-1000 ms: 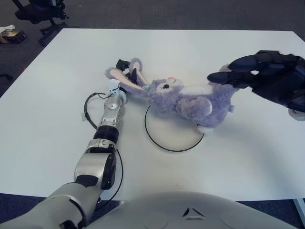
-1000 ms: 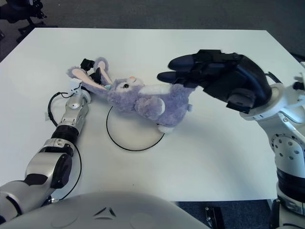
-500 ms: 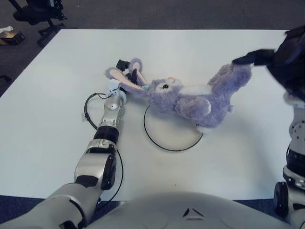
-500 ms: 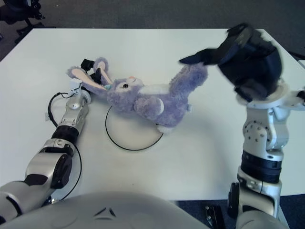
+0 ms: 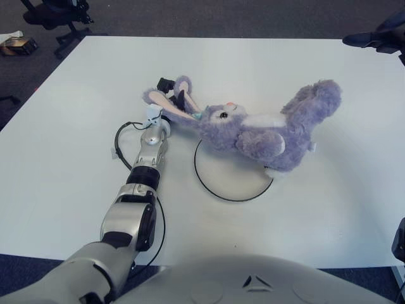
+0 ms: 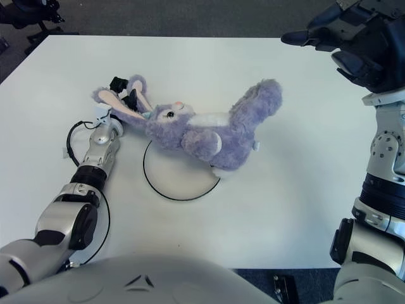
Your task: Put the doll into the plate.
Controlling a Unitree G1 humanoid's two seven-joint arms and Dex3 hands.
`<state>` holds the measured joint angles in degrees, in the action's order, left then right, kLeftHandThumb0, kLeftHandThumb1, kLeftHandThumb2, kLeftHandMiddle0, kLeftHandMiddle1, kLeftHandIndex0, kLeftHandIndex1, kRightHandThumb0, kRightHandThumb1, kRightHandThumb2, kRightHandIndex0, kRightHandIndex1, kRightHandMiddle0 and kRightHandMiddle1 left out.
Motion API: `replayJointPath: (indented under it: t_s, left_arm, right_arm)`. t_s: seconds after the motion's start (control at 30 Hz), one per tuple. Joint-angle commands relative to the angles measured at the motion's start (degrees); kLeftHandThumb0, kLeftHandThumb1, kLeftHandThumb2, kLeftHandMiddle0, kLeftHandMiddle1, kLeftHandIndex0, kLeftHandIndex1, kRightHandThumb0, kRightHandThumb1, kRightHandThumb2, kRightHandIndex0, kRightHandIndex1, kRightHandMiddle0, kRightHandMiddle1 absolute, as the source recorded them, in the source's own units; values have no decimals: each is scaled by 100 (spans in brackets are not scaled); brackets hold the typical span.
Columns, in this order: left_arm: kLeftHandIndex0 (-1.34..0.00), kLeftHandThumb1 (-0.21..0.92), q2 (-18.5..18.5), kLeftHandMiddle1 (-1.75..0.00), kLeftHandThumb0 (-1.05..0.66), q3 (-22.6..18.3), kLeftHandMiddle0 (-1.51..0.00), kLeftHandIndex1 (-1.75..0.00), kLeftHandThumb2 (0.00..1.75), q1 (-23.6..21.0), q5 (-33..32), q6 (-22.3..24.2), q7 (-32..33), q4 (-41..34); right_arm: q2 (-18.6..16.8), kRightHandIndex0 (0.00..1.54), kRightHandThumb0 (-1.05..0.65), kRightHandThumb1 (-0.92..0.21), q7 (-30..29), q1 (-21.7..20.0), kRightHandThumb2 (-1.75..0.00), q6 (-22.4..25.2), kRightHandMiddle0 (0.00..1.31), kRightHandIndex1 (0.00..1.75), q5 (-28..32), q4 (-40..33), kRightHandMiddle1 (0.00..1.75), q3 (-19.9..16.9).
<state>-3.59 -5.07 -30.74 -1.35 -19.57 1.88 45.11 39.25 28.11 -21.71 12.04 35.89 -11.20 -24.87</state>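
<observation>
R hand point(image 6: 354, 38) has let go of the doll point(image 6: 202, 126) and pulled up and away to the far right; 1 s ago it was over the doll's leg end, now it's well apart, fingers loosely spread and holding nothing. The raised leg point(image 6: 261, 101) it released stands up a bit higher and further right than before. Head end hasn't shifted.

L hand point(image 5: 171, 95) sits at the doll's ears point(image 5: 166, 104), far-left of the plate point(image 5: 218, 190). Dark fingers seem clamped on an ear, though the ears hide most of the grip, so only probably.

Meaning for the task: doll is only partly placed. Its belly and near foot overlap the plate's far rim, the head lies over the far-left rim, but the ears lie off it to the left on the table point(image 5: 304, 209), and the raised leg hangs off to the right. Most of the plate's near part is bare. Judged: needs a pull toward near to sit inside.

Orientation: lying on its side/back, long axis roughly left–right across the table, head pointing left, legs right, face turned up and far.
</observation>
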Motion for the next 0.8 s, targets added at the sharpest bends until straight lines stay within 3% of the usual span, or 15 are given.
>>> replayJointPath:
  t_s: [0.0, 0.07, 0.17, 0.2, 0.27, 0.4, 0.47, 0.53, 0.63, 0.77]
  left_arm:
    - [-26, 83, 70, -175, -36, 22, -80, -175, 64, 399, 29, 242, -18, 297]
    - [-26, 83, 68, -175, -36, 23, -80, -175, 63, 398, 28, 242, -18, 298]
    - [-26, 83, 58, -175, -36, 19, -80, -175, 63, 389, 26, 232, -23, 319]
    - [-26, 83, 56, -175, -36, 19, -80, -175, 63, 388, 26, 230, -24, 324]
    - [-26, 83, 51, -175, -36, 18, -80, -175, 63, 387, 24, 225, -27, 331]
    - [-26, 83, 47, -175, -36, 18, -79, -175, 63, 389, 23, 221, -28, 333]
    - [-26, 83, 45, -175, -36, 17, -79, -175, 63, 395, 22, 219, -29, 326]
    - [-26, 83, 45, -175, -36, 17, -79, -175, 63, 401, 21, 222, -28, 315]
    - [-26, 83, 48, -175, -36, 19, -79, -175, 63, 410, 19, 228, -24, 297]
    - [-26, 83, 52, -175, -36, 23, -79, -175, 63, 428, 23, 240, -17, 263]
  right_arm:
    - [-44, 78, -9, -81, -97, -234, -1, 64, 67, 8, -84, 142, 52, 36]
    - [-52, 78, -9, -82, -99, -251, -1, 66, 67, 8, -109, 157, 52, 38]
    - [-153, 83, -11, -83, -537, -316, -1, -404, 69, 10, -926, 468, 51, 197]
    - [-175, 86, -20, -87, -627, -325, -5, -459, 66, 10, -1072, 498, 79, 223]
    - [-216, 89, -28, -89, -743, -334, -10, -473, 63, 10, -1221, 512, 104, 259]
    - [-308, 93, -35, -92, -900, -401, -13, -517, 61, 11, -1457, 669, 125, 344]
    - [-385, 82, -18, -92, -917, -559, -10, -688, 61, 57, -1655, 1133, 126, 466]
    - [-423, 76, -7, -92, -825, -668, -8, -924, 60, 84, -1789, 1600, 127, 548]
    - [-453, 77, -3, -92, -758, -758, -5, -1138, 60, 94, -1941, 2066, 126, 632]
    - [-518, 79, -1, -92, -866, -812, -4, -1062, 61, 96, -2182, 2393, 125, 816]
